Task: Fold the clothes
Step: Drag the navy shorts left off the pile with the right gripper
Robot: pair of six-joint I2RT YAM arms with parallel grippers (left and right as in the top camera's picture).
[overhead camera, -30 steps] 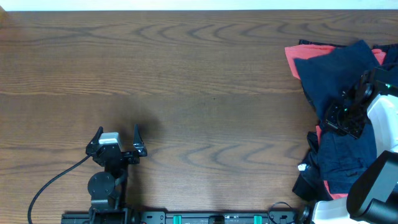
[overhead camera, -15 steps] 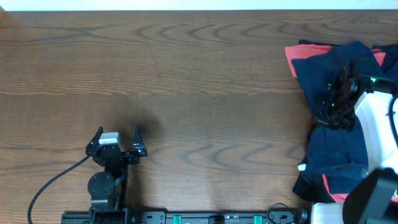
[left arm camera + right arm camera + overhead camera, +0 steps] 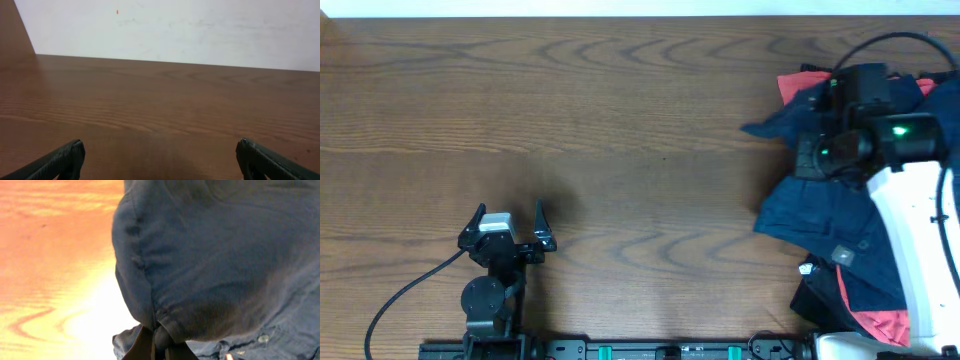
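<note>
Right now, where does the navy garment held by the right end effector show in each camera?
Overhead: navy garment at the far right, mid-height.
Left wrist: not in it.
Right wrist: fills the centre and right, pinched at bottom by the right end effector.
Shared landmark: the wooden table.

Left fingers wide apart, right fingers pinched

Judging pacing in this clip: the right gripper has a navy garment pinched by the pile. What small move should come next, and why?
Probably carry the navy garment left onto the bare table. The right gripper is shut on a bunch of its fabric, the rest overlaps the pile of clothes, and the open left gripper sits far off.
</note>
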